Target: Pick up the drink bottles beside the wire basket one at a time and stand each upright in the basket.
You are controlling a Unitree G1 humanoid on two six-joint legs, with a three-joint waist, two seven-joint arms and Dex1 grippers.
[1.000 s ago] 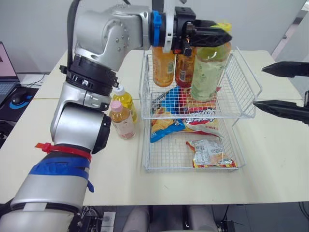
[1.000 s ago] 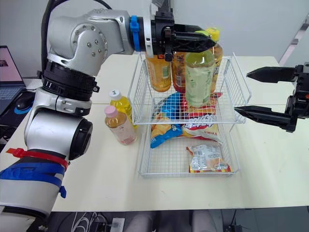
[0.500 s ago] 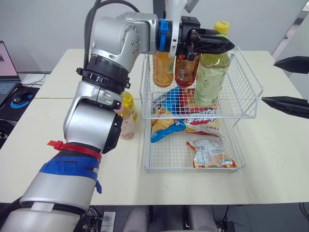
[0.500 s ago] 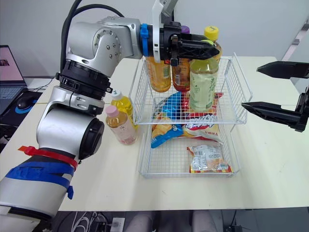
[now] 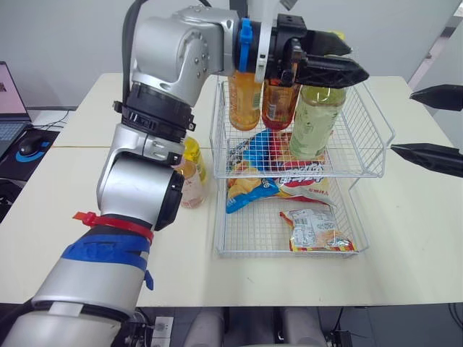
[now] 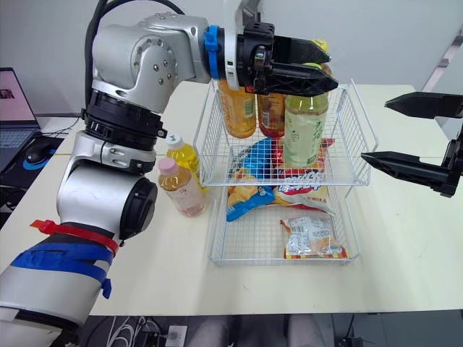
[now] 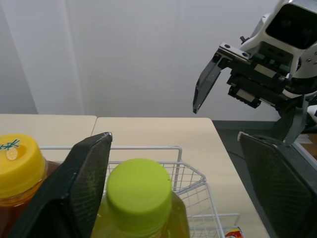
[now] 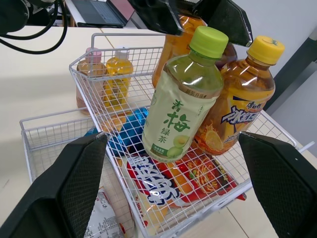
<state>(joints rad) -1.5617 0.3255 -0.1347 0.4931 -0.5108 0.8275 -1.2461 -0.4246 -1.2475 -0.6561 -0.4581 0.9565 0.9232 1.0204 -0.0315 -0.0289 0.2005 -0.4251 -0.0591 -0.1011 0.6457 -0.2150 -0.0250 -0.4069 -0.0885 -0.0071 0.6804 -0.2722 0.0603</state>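
Left claw [image 6: 330, 67] is open over the top tier of the wire basket [image 5: 377, 124]. Its fingers [image 7: 74, 191] sit either side of the green bottle's cap, with a wide gap on one side, and it isn't gripping anything.

The green bottle [image 8: 181, 106] stands upright in the top tier, on the wire floor above a blue and red snack bag [image 8: 148, 183]. A yellow-capped orange bottle [image 8: 240, 109] is just beside it and also upright. Two more bottles stand at the back of the same tier: an orange one [image 5: 244, 101] and a red-labelled one [image 5: 275, 105].

Two bottles are left on the desk [image 5: 419, 238], just beside the basket on the robot's left. These are a yellow bottle [image 6: 185, 155] and a pink-capped bottle [image 6: 181, 189], both upright and close together.

Right claw [image 6: 376, 131] is spread wide open and holds nothing. It hangs above the desk on the basket's right side, clear of the wire.

In the bottom tier, a chip bag [image 6: 253, 196] lies at the back and a small packet [image 6: 311, 237] near the front. A laptop [image 6: 11, 97] and a mouse [image 6: 35, 153] sit at the far left.
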